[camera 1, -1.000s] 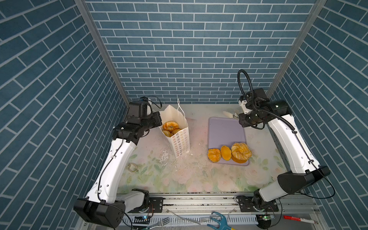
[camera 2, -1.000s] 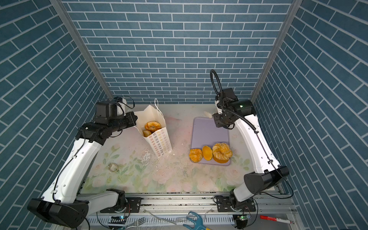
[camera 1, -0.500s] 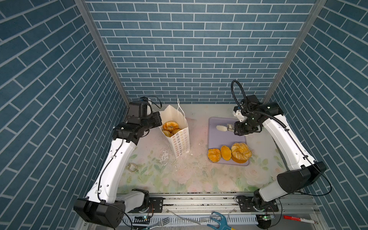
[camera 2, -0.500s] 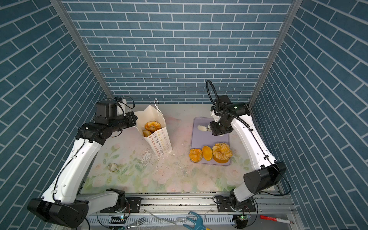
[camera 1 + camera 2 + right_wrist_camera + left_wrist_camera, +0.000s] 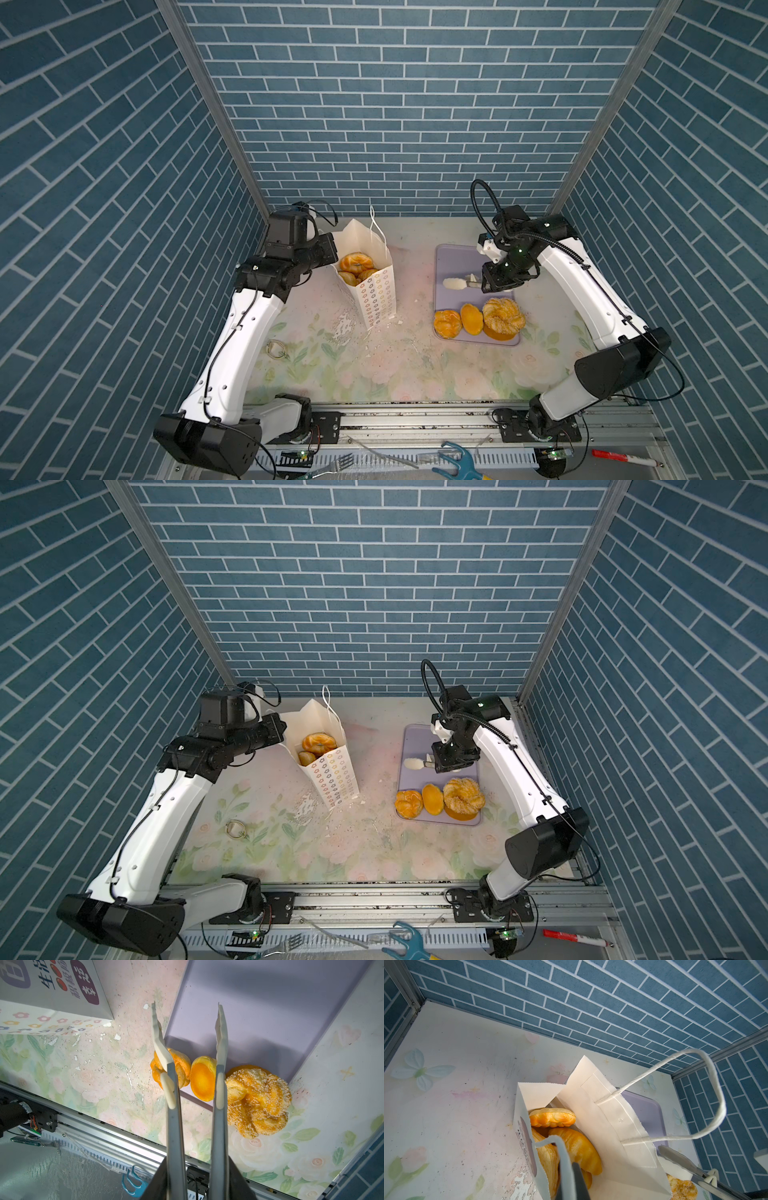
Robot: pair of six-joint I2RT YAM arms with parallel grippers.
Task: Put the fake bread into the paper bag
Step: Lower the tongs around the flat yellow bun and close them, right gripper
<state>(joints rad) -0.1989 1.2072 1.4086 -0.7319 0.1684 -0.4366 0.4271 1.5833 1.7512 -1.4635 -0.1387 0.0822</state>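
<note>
A tall white paper bag (image 5: 376,291) with flower-ring sides stands on the floral bench (image 5: 374,374), holding a golden ring doughnut (image 5: 356,262) and croissants (image 5: 577,1147). The left tool (image 5: 330,254) is closed on the bag's rim by a cord handle (image 5: 550,1140). To the bag's right, well apart, a flat lavender tray (image 5: 457,257) carries a round bun (image 5: 447,323), an oval loaf (image 5: 471,319) and a sugar-speckled twist (image 5: 503,316). The right tool (image 5: 496,282) grips steel tongs (image 5: 220,1105), tips apart and empty, above that tray.
</note>
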